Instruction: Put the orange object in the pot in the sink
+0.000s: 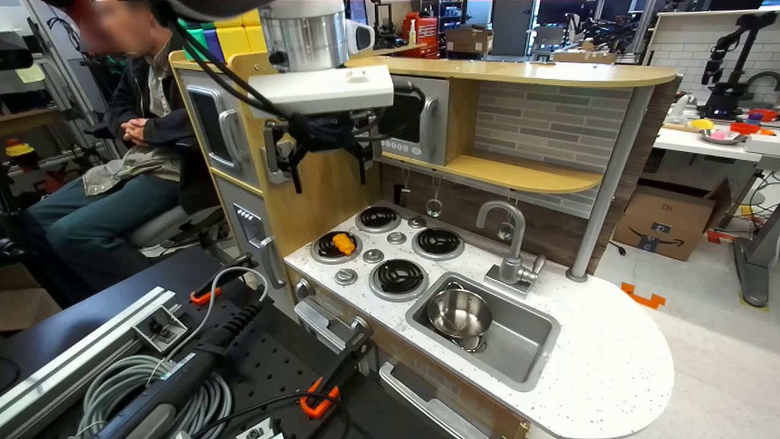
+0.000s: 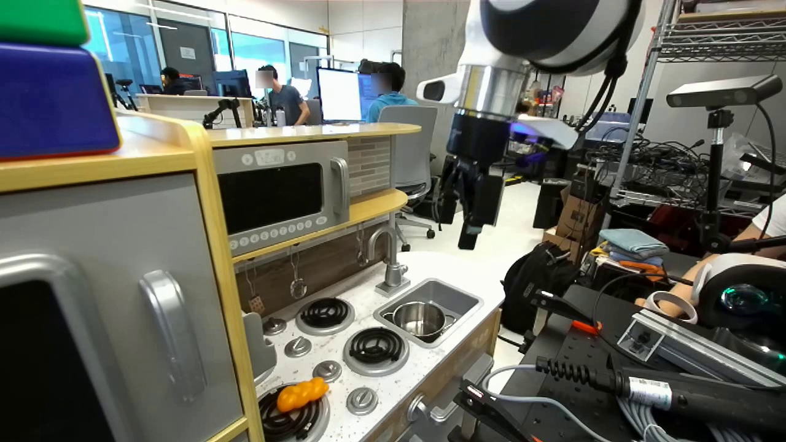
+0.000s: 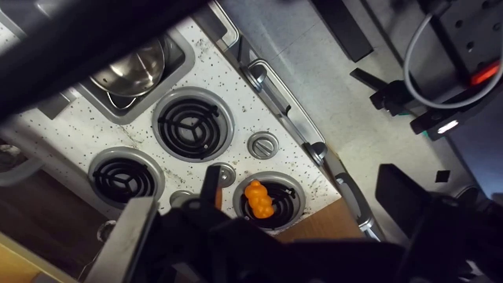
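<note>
The orange object is a small lumpy piece lying on a black stove burner at the countertop's corner; it also shows in an exterior view and the wrist view. The shiny silver pot sits inside the sink, at the burner-side end; both exterior views show it. In the wrist view the pot is partly hidden by a dark bar. My gripper is open and empty, high above the stove; in the wrist view its fingers are wide apart, with the orange object seen between them.
The curved faucet stands behind the sink. A tall wooden side panel borders the burners, and the microwave and shelf overhang the back. Several burners and knobs cover the stove. A black table with cables and clamps stands in front.
</note>
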Controlling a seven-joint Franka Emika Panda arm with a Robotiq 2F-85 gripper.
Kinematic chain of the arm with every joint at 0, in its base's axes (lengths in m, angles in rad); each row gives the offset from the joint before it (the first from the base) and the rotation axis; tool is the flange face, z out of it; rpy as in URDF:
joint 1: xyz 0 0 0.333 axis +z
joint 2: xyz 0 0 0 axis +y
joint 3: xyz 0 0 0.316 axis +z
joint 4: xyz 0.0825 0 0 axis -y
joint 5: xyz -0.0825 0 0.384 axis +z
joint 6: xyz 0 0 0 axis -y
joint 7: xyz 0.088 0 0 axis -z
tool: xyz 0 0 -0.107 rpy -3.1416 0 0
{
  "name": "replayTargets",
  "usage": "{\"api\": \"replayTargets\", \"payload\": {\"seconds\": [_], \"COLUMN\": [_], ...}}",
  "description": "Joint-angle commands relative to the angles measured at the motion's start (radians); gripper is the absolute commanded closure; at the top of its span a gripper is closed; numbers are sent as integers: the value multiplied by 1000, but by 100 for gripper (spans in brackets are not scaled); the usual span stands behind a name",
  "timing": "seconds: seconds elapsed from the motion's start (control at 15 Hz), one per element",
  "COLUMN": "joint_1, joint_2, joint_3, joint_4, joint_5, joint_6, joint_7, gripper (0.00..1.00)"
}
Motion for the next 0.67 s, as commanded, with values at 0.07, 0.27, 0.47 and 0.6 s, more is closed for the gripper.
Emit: {"api": "replayTargets", "payload": {"seconds": [0.07, 0.27, 0.47, 0.6], "joint_1": [-34, -45, -55, -55], "joint_2": [85, 157, 172, 273], "joint_3": [80, 111, 115, 103], "joint_4": [19, 53, 60, 110], "joint_5": [-12, -24, -7, -94], "joint_6": [79, 109, 123, 145], "joint_7": [73, 122, 103, 122], "gripper": [0, 0, 0, 0]}}
